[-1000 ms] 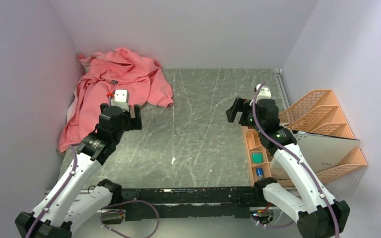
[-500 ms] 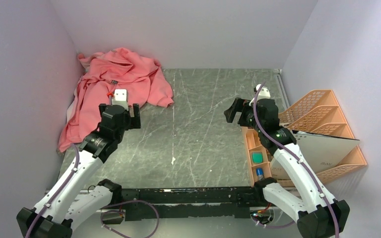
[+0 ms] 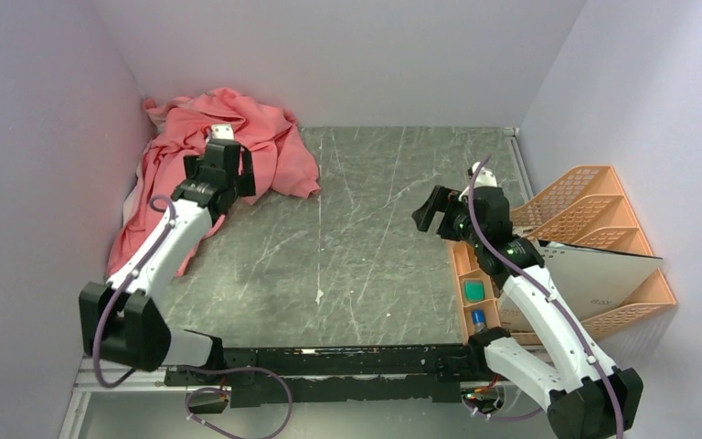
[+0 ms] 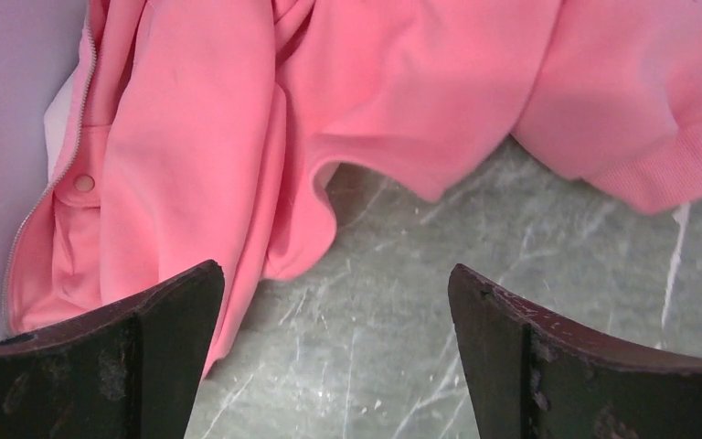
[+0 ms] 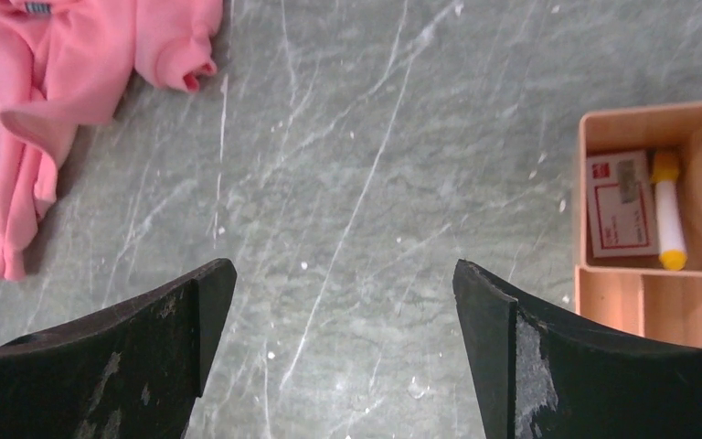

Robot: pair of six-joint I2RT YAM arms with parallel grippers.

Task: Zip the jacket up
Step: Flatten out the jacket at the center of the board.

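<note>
The salmon-pink jacket [image 3: 238,128] lies crumpled in the far left corner against the walls. My left gripper [image 3: 220,176] hangs open over its near edge. In the left wrist view the jacket [image 4: 402,110] fills the top, with zipper teeth [image 4: 64,165] running down its left border beside a snap button [image 4: 83,183]. A ribbed cuff [image 4: 667,169] lies at the right. The left gripper [image 4: 334,293] has only bare tabletop between its fingers. My right gripper [image 3: 437,212] stands open over the table's right half, far from the jacket [image 5: 64,82]. Nothing sits in the right gripper [image 5: 343,283]. The zipper pull does not show.
Orange file racks [image 3: 594,210] stand along the right wall. A compartment tray [image 3: 472,274] beside them holds small items, among them a red-and-white box [image 5: 620,203] and a yellow-capped marker [image 5: 669,219]. The grey marbled table [image 3: 375,229] stretches between the arms.
My left arm has stretched forward and its gripper has travelled a little farther over the jacket's near edge. The right arm has barely shifted. Both grippers remain open.
</note>
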